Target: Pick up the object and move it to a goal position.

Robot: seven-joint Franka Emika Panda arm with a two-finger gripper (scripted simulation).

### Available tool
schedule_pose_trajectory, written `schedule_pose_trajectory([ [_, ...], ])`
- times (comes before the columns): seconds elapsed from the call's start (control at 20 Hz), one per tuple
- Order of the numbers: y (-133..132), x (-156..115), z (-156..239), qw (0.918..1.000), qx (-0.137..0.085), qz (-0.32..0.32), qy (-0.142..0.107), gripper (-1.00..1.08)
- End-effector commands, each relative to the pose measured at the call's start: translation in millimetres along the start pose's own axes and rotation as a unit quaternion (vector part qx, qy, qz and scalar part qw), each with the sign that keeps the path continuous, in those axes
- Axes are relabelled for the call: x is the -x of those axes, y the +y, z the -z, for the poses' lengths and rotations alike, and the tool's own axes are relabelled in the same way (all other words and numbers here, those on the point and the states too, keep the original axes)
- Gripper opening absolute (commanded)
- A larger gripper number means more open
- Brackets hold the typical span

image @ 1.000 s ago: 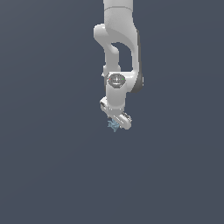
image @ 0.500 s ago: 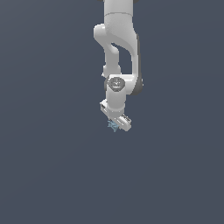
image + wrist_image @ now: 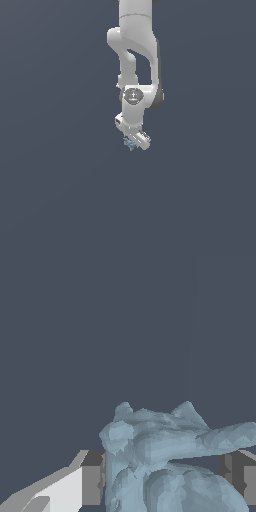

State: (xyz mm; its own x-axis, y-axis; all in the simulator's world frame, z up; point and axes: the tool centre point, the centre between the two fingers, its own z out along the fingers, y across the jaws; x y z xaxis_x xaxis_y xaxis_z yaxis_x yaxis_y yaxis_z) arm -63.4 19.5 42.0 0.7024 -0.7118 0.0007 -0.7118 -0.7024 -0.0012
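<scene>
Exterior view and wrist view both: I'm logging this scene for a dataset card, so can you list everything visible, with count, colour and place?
Spiky star-like object: one, pale blue-grey, sitting between the gripper's two fingers in the wrist view; in the exterior view it shows as a tiny speck at the gripper's tip.
Flat plain surface: one, dark slate grey, filling the background of both views; no goal marker shows on it.
Robot arm: one, white with dark joint parts, coming down from the exterior view's top edge.
Gripper: one, white, at the arm's low end, its fingers with dark grey pads either side of the object; whether they press it cannot be told.
</scene>
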Motion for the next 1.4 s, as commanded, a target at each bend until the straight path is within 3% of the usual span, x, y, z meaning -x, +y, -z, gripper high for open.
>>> schedule_pose_trajectory([
  [0.0, -2, 4, 1, 1.0000, 0.000, 0.000, 0.000, -1.00],
  [0.4, -25, 42, 15, 1.0000, 0.000, 0.000, 0.000, -1.00],
  [1.0, -86, 139, 52, 1.0000, 0.000, 0.000, 0.000, -1.00],
  [1.35, -106, 168, 63, 1.0000, 0.001, 0.000, 0.000, -1.00],
])
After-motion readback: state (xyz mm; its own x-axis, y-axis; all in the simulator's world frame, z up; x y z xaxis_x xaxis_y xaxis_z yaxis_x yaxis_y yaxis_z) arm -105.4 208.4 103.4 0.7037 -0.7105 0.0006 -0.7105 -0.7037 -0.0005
